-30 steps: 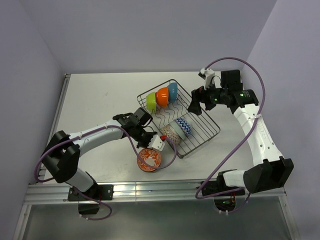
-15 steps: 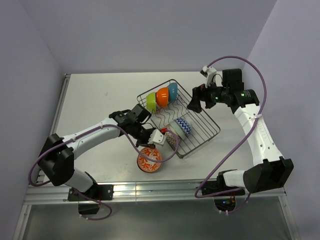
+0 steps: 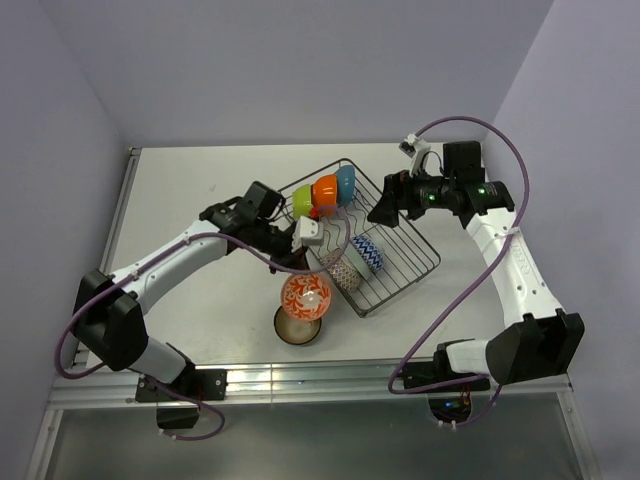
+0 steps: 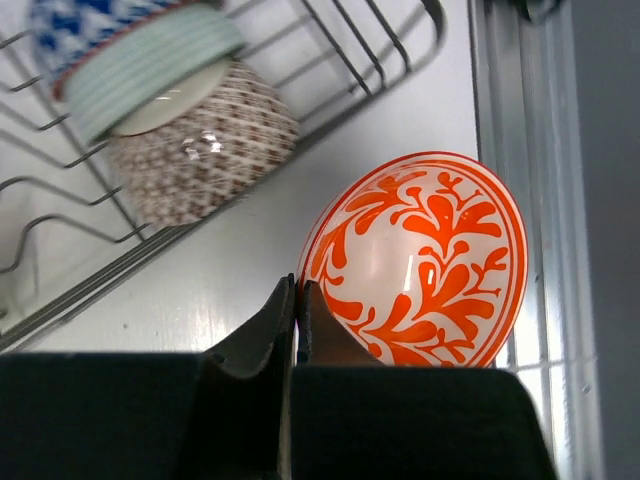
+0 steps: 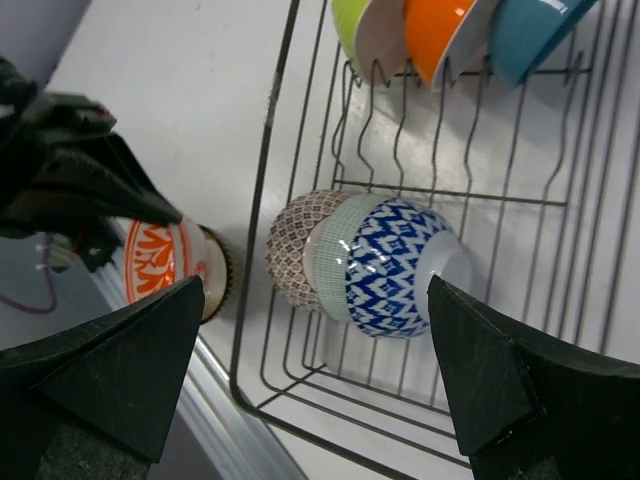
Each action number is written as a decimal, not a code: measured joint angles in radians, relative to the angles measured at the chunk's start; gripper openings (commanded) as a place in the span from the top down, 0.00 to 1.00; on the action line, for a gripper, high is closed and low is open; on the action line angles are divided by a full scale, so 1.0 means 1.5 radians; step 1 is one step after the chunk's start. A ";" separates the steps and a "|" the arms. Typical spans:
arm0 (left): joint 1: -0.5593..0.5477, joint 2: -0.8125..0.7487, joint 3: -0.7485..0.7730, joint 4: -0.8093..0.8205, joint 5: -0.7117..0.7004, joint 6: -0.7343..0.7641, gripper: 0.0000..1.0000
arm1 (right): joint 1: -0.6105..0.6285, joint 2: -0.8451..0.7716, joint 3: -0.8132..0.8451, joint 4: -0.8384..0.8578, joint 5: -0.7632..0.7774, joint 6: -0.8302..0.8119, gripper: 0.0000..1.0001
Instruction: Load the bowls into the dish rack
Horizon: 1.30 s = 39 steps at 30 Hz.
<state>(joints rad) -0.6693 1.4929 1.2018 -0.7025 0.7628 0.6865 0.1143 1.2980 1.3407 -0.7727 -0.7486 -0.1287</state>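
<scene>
My left gripper is shut on the rim of the red-orange patterned bowl and holds it tipped on edge above a dark brown bowl on the table. The dish rack holds lime green, orange and blue bowls on edge at its far end. A brown patterned bowl, a pale green one and the white-blue zigzag bowl lie nested at its near end. My right gripper hangs open and empty over the rack.
The table's front metal rail runs just in front of the dark bowl. Purple walls close in both sides. The rack's middle rows of tines stand bare.
My left gripper has lifted the red-orange bowl off the dark brown bowl, tipped it on edge and drawn back toward the rack's left side. The right gripper has barely shifted.
</scene>
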 measured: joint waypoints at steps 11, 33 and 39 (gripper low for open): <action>0.124 0.000 0.037 0.149 0.014 -0.313 1.00 | -0.001 0.002 -0.085 0.083 -0.101 0.186 0.00; 0.206 0.008 0.063 0.330 -0.028 -0.680 1.00 | 0.114 0.002 -0.188 0.364 -0.112 0.513 0.00; 0.207 0.008 0.063 0.345 -0.028 -0.700 1.00 | 0.125 0.010 -0.206 0.436 -0.099 0.581 0.00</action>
<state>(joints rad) -0.3588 1.5051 1.2957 -0.1848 0.7212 -0.3630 0.3016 1.3125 1.0313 -0.1184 -0.8967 0.7425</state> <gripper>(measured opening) 0.033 0.997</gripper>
